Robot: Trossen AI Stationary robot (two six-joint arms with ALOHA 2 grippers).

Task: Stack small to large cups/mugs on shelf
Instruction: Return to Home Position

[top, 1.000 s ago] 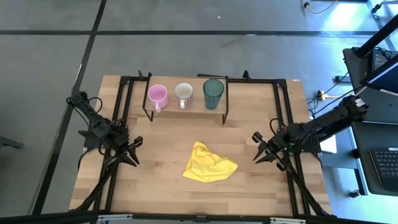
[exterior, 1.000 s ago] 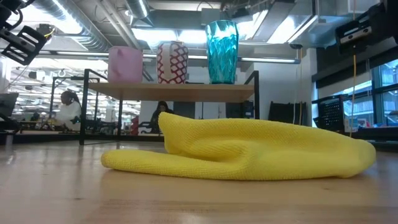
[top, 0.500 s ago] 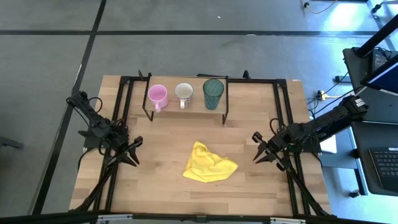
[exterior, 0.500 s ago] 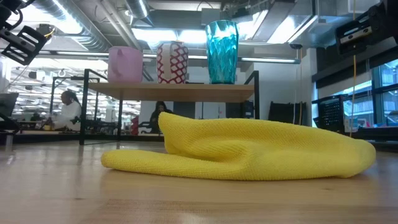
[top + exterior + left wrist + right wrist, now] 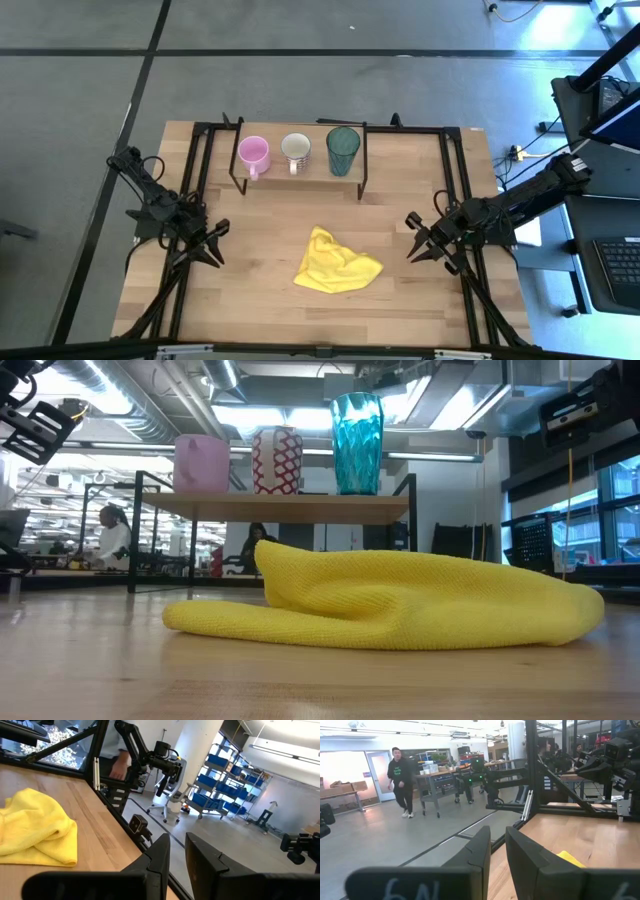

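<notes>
From where I stand, the sorting looks done and the arms seem to be holding still. The left end effector [image 5: 211, 243] is held level well above its side of the desk [image 5: 260, 300], its 2 fingers set slightly apart and holding nothing. The right end effector [image 5: 415, 240] mirrors it on the other side, also slightly parted and empty.

The shelf [image 5: 312, 177] stands beyond both end effectors, roughly midway between them, and it carries all 3 vessels in a row. The pink mug [image 5: 252, 153] is the one nearest the left end effector. The white patterned mug [image 5: 295, 149] sits in the middle. The teal tumbler [image 5: 342, 149] is nearest the right end effector. All 3 stand upright, close together but apart, and from the low view they rise in height in that order. A yellow cloth [image 5: 337, 262] lies crumpled on the desk between the 2 end effectors, nearer the right one and touching neither.

My guess is that the next move calls for very little. Each arm should fold back on its own side, keeping clear of the cloth and the shelf legs.

As for writing, I can read no brand on any vessel. The right end effector's body carries pale marks in its wrist view that look like "6N", though I am not sure.
</notes>
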